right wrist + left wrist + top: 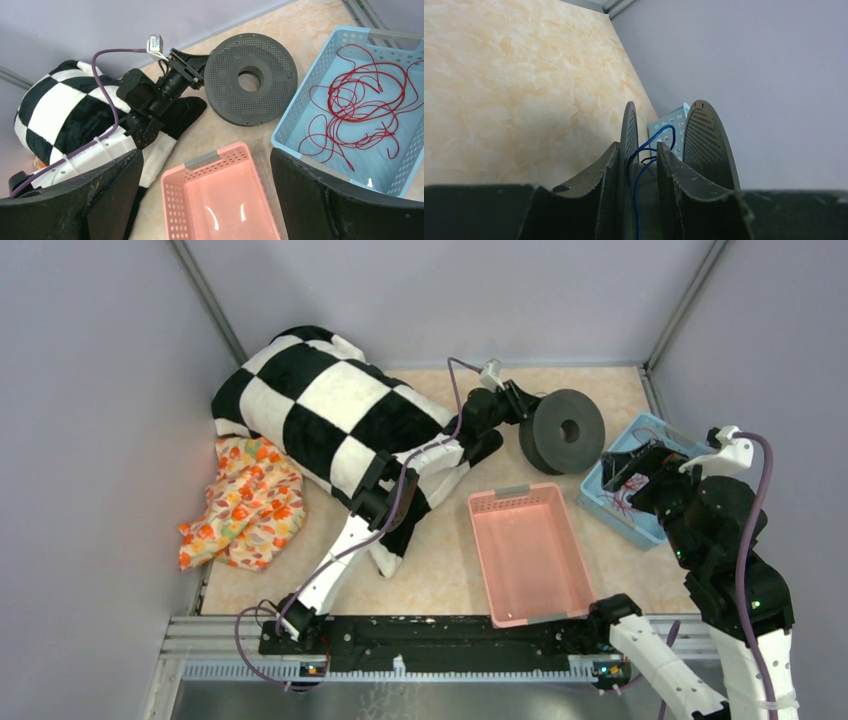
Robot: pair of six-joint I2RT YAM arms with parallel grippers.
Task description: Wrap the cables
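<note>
Pale grey walls [430, 290] enclose a beige marbled tabletop [440, 570].

Top ext: overhead, behind bases, whole worktop [440, 580]. L wrist: low, close on spool [706, 145]. R wrist: raised, looks down; shares spool w/ both.

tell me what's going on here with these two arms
It's a wire-winding job. The left pincer sits at the edge of the dark grey reel, straddling one of its rims, with thin blue wire running between the rims. The right pincer hangs open and empty above the baskets. A tangle of red wire lies loose in the blue basket; the pink basket holds nothing.
</note>
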